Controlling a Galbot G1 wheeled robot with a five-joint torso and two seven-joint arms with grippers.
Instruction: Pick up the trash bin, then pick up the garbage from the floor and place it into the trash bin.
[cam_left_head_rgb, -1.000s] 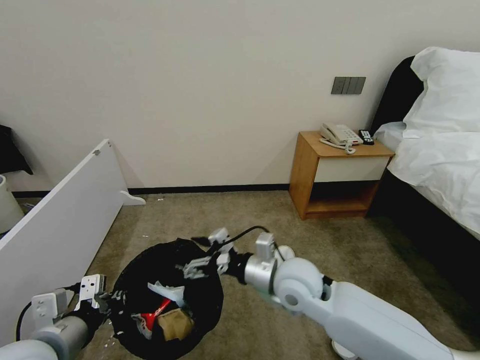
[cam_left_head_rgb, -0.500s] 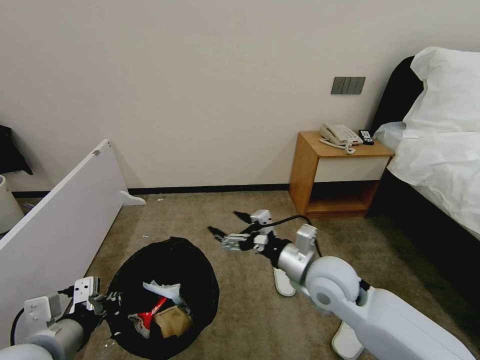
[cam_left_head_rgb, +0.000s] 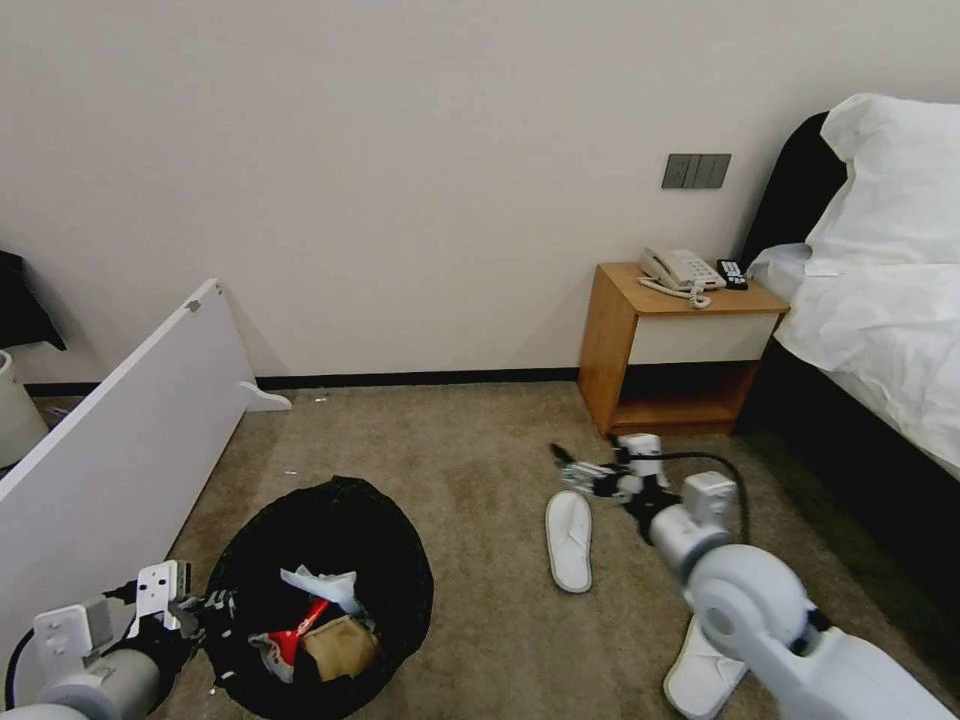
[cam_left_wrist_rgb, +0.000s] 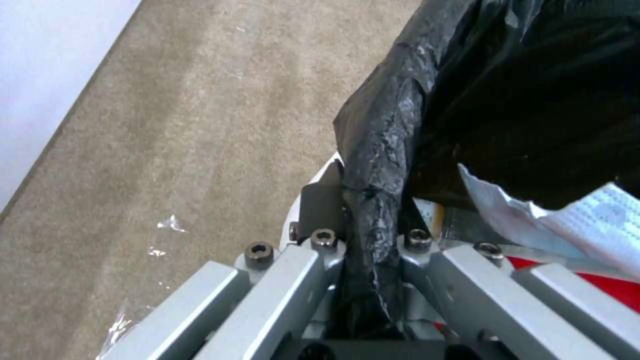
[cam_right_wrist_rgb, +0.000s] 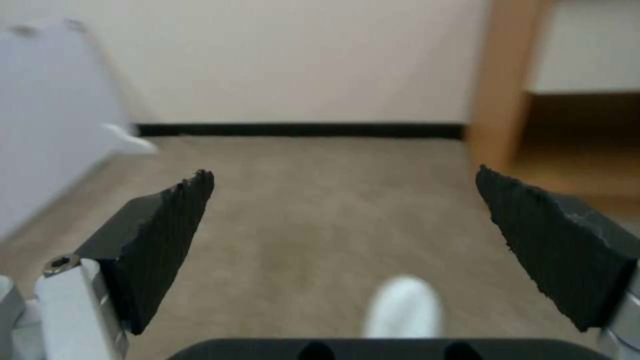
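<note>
White slipper (cam_left_head_rgb: 569, 539) just below open right claw (cam_left_head_rgb: 582, 470)

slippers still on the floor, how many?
2. One slipper lies on the carpet just below the right tool; the other slipper pokes out from under the right arm, partly hidden.

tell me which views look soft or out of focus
Head view: sharp except for the slightly blurred right tool. Right wrist view: the open right tool has crisp pads, while the slipper and wall are blurred. Left wrist view: the trash bin rim is slightly soft.
</note>
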